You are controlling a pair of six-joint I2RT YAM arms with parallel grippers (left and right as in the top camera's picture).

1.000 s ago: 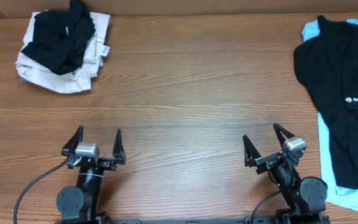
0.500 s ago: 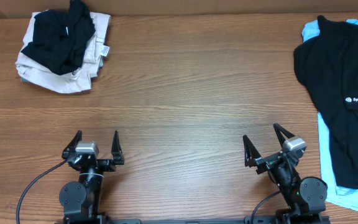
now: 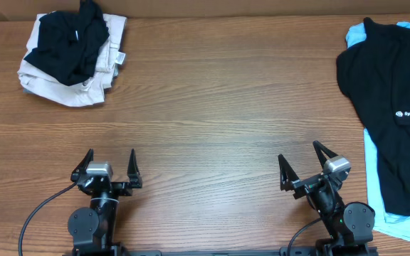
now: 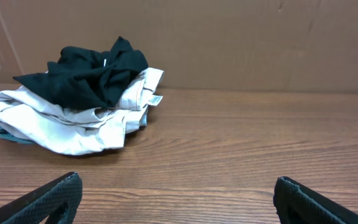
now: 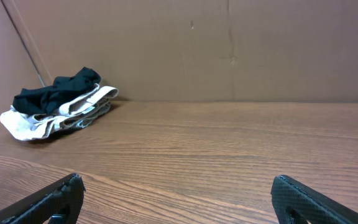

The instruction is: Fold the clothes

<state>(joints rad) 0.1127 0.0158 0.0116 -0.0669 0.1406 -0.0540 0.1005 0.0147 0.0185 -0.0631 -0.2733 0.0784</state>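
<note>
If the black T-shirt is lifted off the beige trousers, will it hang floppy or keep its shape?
Probably floppy: the black T-shirt lies bunched in soft folds, so it should droop from one pinch. It looks thin, so likely light. It rests on the beige trousers, so it may tug them slightly.

I get overhead looking straight down, most of the table (image 3: 212,107) in frame, far off. My left wrist view sits low near table's near edge, facing cardboard wall (image 4: 241,43); right wrist same. All three share clothes pile (image 3: 70,60), closer in left wrist view.
</note>
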